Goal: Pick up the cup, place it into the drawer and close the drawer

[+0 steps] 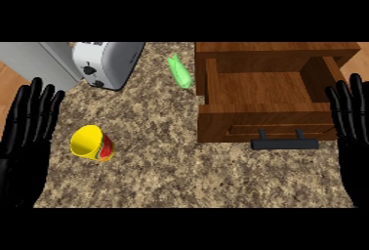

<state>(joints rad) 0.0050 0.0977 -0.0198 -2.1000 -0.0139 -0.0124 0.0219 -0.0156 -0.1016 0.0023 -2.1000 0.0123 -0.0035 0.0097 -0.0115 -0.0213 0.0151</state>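
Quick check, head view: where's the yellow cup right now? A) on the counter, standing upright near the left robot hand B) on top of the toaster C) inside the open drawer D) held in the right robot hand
A: the yellow cup stands upright on the counter beside the open left robot hand, while the drawer stands pulled open with nothing visible inside.

Cup (92, 143): yellow, red and green band on outside, standing upright, mouth facing up; on tabletop (180, 161), lower left, well apart from drawer. Drawer (267, 102): brown wood, pulled open, nothing visible inside; dark bar handle (284, 144) on front panel; sits at tabletop's upper right.
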